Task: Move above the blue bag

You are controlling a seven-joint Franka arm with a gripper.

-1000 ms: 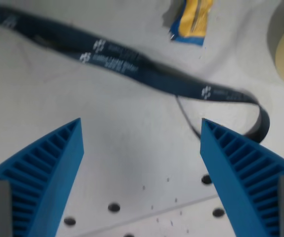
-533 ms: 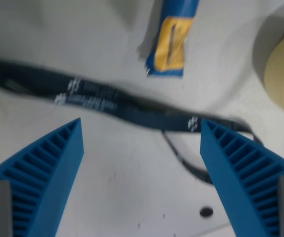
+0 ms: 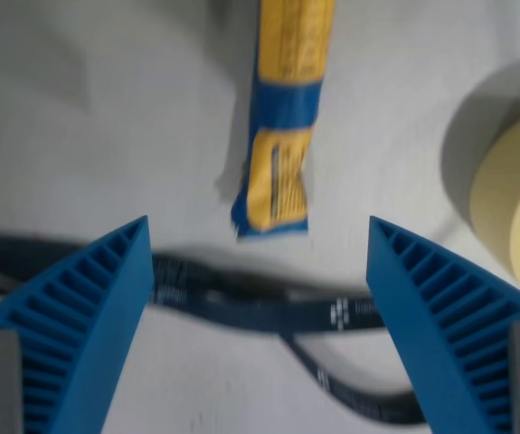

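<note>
The blue and yellow bag [image 3: 282, 117] lies on the white table, long and narrow, running from the top edge down to the middle of the wrist view. Its lower end sits just above the gap between my two blue ribbed fingers [image 3: 88, 316]. My gripper [image 3: 258, 237] is open with nothing between its fingers, and hangs above the table just short of the bag's near end. The picture is blurred.
A dark blue printed strap [image 3: 269, 312] crosses the table between my fingers, below the bag, and loops down toward the wrist view's right. A roll of cream masking tape [image 3: 508, 203] stands at the wrist view's right edge.
The whole scene has slid down the picture, so the camera has moved forward. The bag now reaches the middle of the view and the strap lies low between the fingers. The fingers stay equally apart.
</note>
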